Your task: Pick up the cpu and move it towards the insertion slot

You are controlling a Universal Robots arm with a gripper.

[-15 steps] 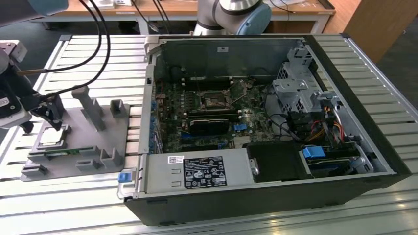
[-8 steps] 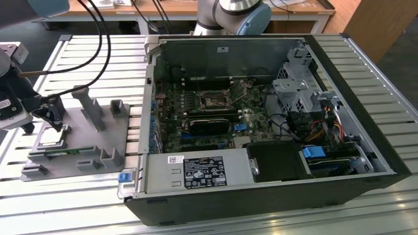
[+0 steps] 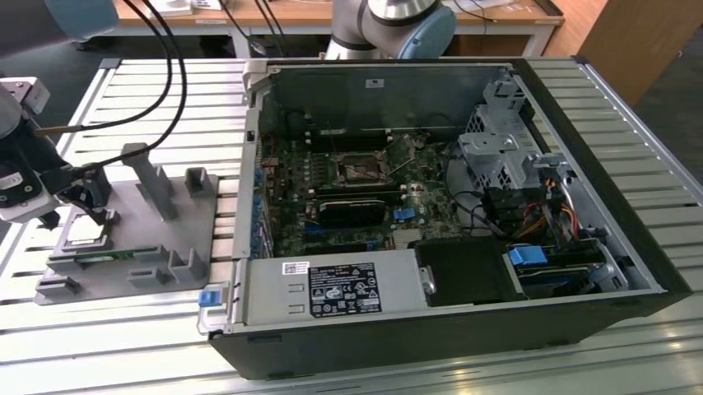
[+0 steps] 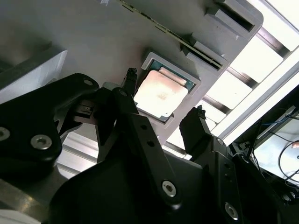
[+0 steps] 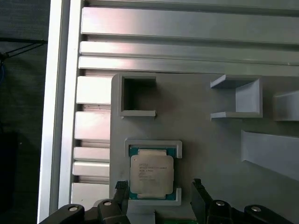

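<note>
Fingers [image 4: 194,128]: spread wide, one on each side of the cpu [image 4: 161,93], holding nothing; black tips low over the grey tray [image 4: 93,37].
Gripper [image 5: 160,185]: straddles the cpu [image 5: 152,172] in both wrist views; one tip just beside the nest's raised frame, the other a little further off.
Cpu: lies flat, silver top up, inside a shallow framed nest on the grey tray [image 5: 210,140]; thin green rim visible all round.
Edges: nest walls close on two opposite sides of the chip, open on the two sides facing the fingertips.
Nearby on tray: square pocket [image 5: 138,95] and a second open-sided pocket [image 5: 236,98] beyond the cpu, both apart from it; narrow green circuit strip [image 3: 104,260] just beside the nest.
Room: bare tray surface around the nest; upright grey posts [image 3: 148,177] stand to the right of the gripper [image 3: 79,216] in the exterior view.
Exterior view adds: cpu [image 3: 88,241] under the gripper at the exterior view's left, tray [image 3: 154,234] resting on the slatted table [image 3: 143,90].
Farther: open computer case [image 3: 615,164] beside the tray, toward the exterior view's right.
Insertion slot [image 3: 360,169]: on the board inside the case, well apart from the cpu.
</note>
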